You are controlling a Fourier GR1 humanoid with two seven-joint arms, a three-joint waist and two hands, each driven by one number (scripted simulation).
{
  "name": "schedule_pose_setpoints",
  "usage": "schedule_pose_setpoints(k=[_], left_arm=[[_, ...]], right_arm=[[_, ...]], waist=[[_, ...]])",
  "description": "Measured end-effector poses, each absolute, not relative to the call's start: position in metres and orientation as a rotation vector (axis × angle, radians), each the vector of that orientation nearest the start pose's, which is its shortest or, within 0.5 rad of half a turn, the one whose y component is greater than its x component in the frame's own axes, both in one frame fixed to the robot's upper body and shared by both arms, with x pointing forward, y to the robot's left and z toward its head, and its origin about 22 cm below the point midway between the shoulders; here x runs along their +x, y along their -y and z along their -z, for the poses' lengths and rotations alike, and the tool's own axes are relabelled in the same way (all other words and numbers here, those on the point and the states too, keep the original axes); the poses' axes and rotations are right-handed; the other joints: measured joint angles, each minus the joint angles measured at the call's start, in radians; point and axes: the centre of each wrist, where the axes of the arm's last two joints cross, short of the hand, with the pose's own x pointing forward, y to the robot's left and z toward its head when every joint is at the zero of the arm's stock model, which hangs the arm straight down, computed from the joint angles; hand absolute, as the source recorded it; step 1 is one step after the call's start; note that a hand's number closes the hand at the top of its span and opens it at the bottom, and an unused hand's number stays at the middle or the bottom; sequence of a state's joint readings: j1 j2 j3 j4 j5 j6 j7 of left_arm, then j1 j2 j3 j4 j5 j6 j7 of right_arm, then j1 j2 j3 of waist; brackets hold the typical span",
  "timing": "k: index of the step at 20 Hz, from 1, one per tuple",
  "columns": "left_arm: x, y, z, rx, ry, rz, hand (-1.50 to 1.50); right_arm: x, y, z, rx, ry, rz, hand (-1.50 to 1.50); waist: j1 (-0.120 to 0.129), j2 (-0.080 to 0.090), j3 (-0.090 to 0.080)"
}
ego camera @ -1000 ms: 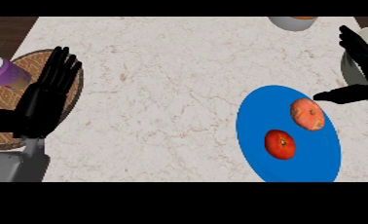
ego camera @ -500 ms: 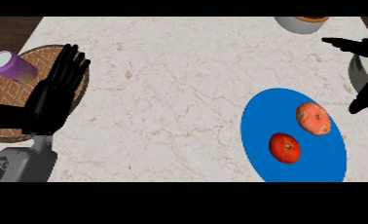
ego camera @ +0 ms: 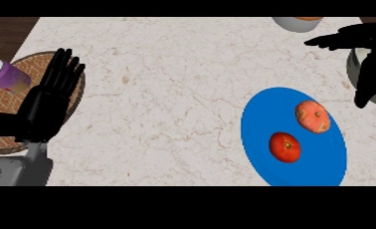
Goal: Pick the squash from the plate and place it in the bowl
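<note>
**Squash on the plate, right hand spread open above it**

The squash [ego camera: 314, 116], orange-pink and speckled, lies on the upper right part of the blue plate [ego camera: 257, 128], just up and to the right of a red tomato [ego camera: 285, 147]; the two do not touch. The right hand [ego camera: 354, 38] shows at the view's right edge, up and to the right of the squash. Its fingers are spread wide and hold nothing. One dark digit points left across the marbled counter [ego camera: 176, 73]. Another hangs downward and ends near the plate's upper right rim, close to the squash but clear of it.

Behind this hand a grey vessel [ego camera: 353, 68] is cut off by the right edge, and a pale vessel [ego camera: 294, 23] stands at the top edge; which is the bowl cannot be told. The left hand [ego camera: 46, 104] rests open at the left, fingers straight, over a woven mat [ego camera: 38, 63] beside a purple object [ego camera: 13, 77].
</note>
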State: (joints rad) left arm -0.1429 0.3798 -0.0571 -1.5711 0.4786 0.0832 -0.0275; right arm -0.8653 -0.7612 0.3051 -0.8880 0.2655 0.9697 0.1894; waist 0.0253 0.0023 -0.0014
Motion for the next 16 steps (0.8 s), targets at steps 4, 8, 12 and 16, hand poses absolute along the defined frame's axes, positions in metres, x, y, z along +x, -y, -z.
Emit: schedule_pose_setpoints(k=[4,8,12,16], left_arm=[[0.277,-0.291,-0.063,-0.095,1.694,-0.057,0.0],[0.271,-0.292,-0.057,-0.088,1.692,-0.062,0.0],[0.268,-0.293,-0.056,-0.078,1.691,-0.067,0.0],[0.268,-0.297,-0.058,-0.086,1.694,-0.071,0.0]], right_arm=[[0.409,0.321,-0.183,-0.298,0.709,-1.39,-1.5],[0.399,0.325,-0.17,-0.28,0.689,-1.382,-1.5],[0.384,0.326,-0.159,-0.278,0.69,-1.38,-1.5],[0.371,0.334,-0.15,-0.321,0.725,-1.37,-1.5]], waist=[[-0.015,-0.003,0.001],[-0.022,-0.004,0.001],[-0.028,-0.005,0.001],[-0.025,-0.003,0.001]])
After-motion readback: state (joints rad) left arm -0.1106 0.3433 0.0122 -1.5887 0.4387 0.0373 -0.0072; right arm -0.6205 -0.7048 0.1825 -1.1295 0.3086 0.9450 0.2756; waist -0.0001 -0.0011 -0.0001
